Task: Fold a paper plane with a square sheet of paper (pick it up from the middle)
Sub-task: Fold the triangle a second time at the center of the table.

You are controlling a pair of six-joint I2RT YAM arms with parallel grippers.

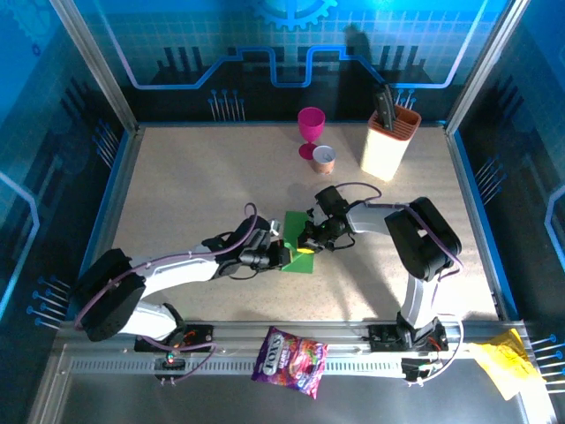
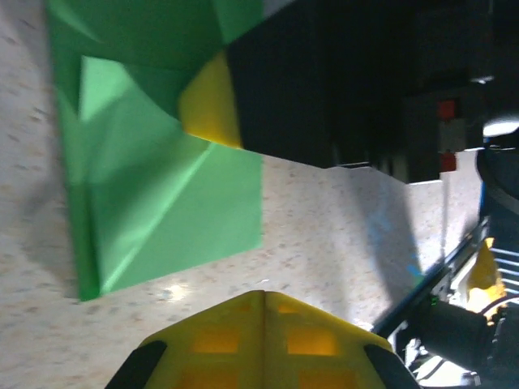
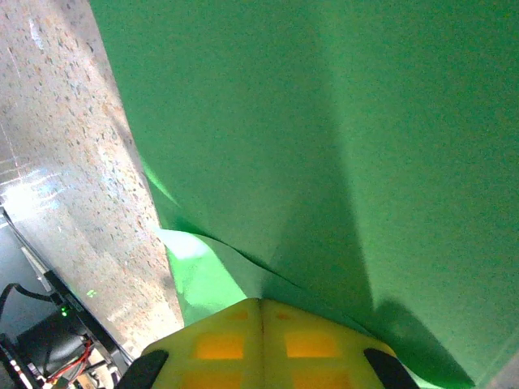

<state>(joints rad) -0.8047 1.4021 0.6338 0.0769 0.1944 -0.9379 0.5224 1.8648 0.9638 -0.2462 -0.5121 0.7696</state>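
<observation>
Jaws of the left gripper (image 2: 261,301) sit pressed together with nothing between them. We see its yellow tips just short of the square sheet of paper (image 2: 154,194), which lies at 11 o'clock from them in the left wrist view. The right gripper (image 3: 261,306) is closed as well, tip against tip. In its own camera the green sheet meets the tips at 12 o'clock, and a loose edge curls up right beside them. From the left wrist we also see one yellow tip of that right gripper resting on the upper part of the sheet (it looks like pressing rather than pinching).

The sheet is bright green and already creased: diagonal folds run across it and triangular flaps are turned over, so its outline is uneven. In the top view it rests near the middle of the speckled table (image 1: 177,194), with the left gripper at its 8 o'clock side and the right gripper reaching in from 2 o'clock.

Farther out, a pink goblet (image 1: 310,128) stands at 12 o'clock from the sheet, with a small copper cup (image 1: 324,159) just beside it. A knife block (image 1: 388,143) stands at 1 o'clock, near the back right corner. A purple snack bag (image 1: 290,360) lies at 6 o'clock on the rail between the arm bases, and crumpled yellow paper (image 1: 503,362) sits at 4 o'clock, beyond the right base.
</observation>
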